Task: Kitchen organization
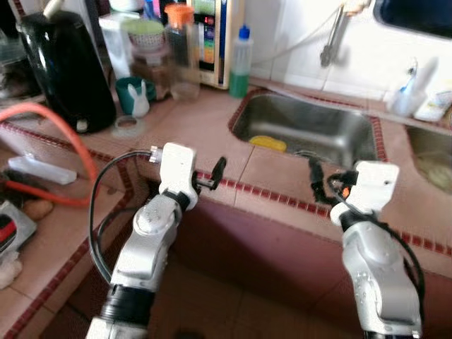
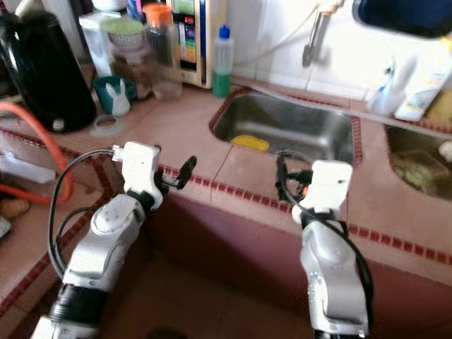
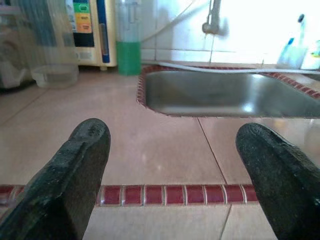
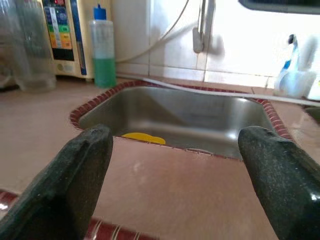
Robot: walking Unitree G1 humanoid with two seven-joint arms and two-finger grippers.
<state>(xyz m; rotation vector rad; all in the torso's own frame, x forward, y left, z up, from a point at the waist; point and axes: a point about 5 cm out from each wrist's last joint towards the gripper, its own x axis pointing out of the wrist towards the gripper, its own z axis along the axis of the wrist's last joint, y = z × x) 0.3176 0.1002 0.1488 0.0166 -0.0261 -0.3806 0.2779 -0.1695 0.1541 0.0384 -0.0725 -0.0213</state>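
Glossy steel sink (image 1: 311,127), smooth tiled counter (image 1: 198,134).

The tiled surface (image 1: 205,134) and the sink (image 1: 311,127) are seen from the head, forward and downward, by both eye views. From each wrist, the surface is viewed low and close, toward the sink (image 4: 190,117). The green bottle (image 3: 128,37) is shared.

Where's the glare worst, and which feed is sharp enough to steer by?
Left wrist view: sharpest, though window light washes out the wall behind the faucet. Head views: soft all over. Right wrist view: blurred by motion, with the sink and yellow item between the open right tool fingers.
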